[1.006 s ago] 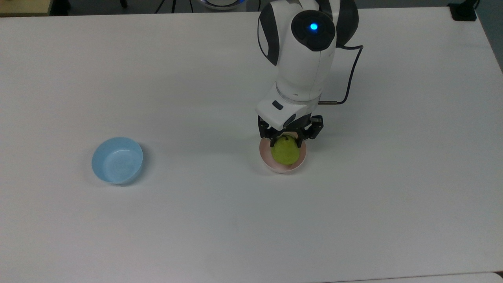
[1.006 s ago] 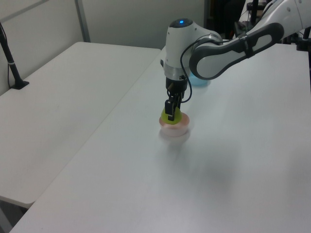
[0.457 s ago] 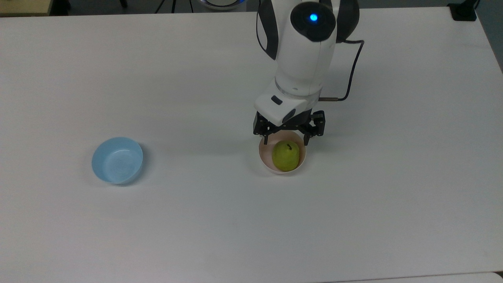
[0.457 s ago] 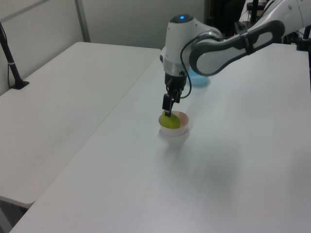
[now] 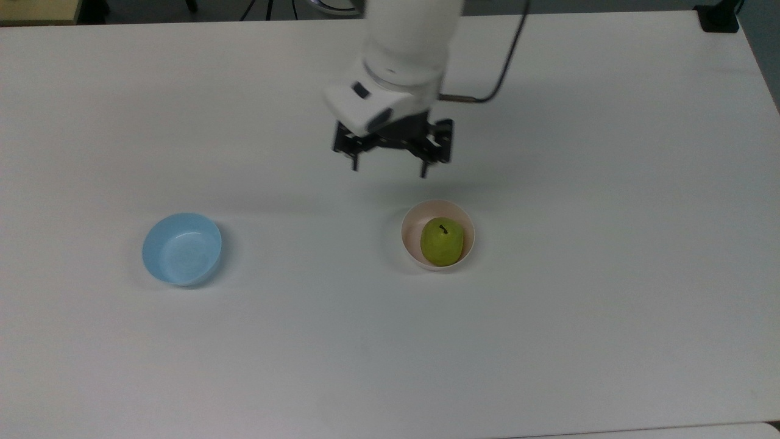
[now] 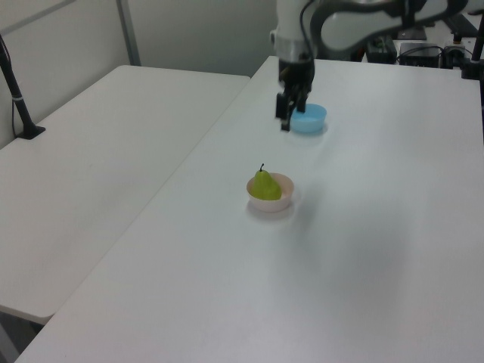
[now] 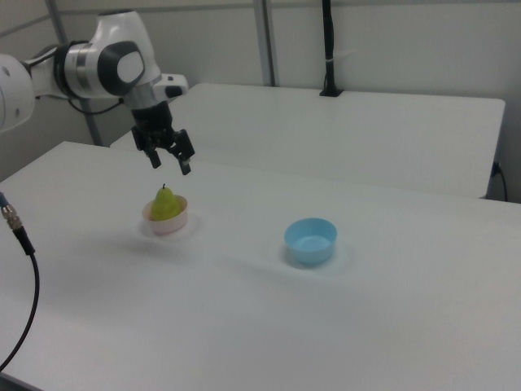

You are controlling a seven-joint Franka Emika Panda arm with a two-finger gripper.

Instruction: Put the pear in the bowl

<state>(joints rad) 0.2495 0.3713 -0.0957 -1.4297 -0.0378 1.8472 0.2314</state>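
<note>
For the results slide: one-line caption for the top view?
Pear resting in the pink bowl; open gripper raised clear, blue bowl unused.

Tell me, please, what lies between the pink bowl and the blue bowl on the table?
Only bare white table lies between the pink bowl and the blue bowl, seen in the top view.

A robotics lab: a white arm (image 7: 98, 65) works over a plain white bench (image 5: 548, 341), a second bench (image 7: 366, 122) behind it, black poles (image 7: 327, 49) clamped at its far edge, bare partition walls (image 7: 391, 41) around.
</note>
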